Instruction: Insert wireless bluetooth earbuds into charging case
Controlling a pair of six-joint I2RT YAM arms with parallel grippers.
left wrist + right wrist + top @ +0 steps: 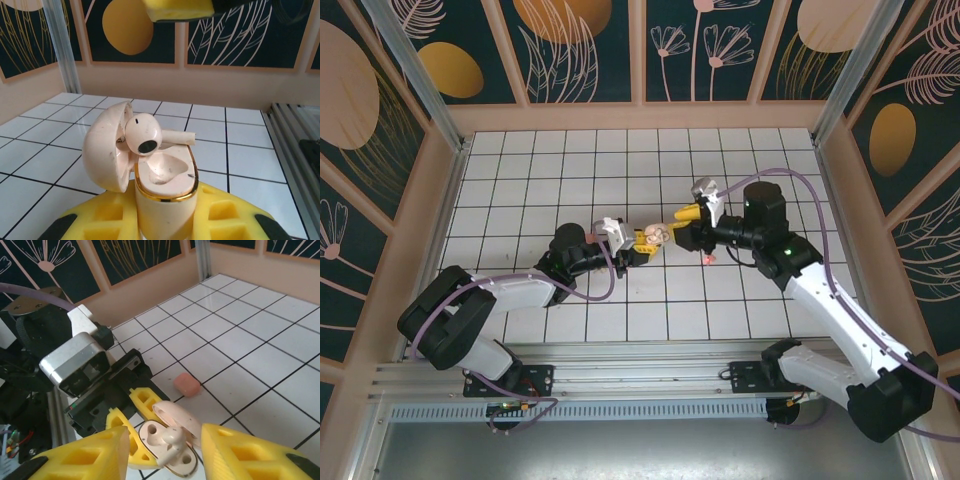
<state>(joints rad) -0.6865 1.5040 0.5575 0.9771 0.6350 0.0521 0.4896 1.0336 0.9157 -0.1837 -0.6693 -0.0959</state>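
My left gripper (162,212) is shut on a pale beige charging case (165,172) with a gold rim, held upright between its yellow fingers. The lid (105,150) hangs open to the left. A beige earbud (142,132) lies across the top of the case, its stem sideways, not down in a socket; the near well is bare. From above, my right gripper (165,440) stands open, one yellow finger on each side of the earbud (172,436) and touching neither it nor the case (150,432). In the top view both grippers, left (642,243) and right (682,222), meet mid-table.
A small pinkish-red rounded piece (187,385) lies on the white tiles just beyond the case, also seen beside the left arm. Patterned walls (640,50) fence the tiled floor. A metal rail (620,380) runs along the near edge by the arm bases.
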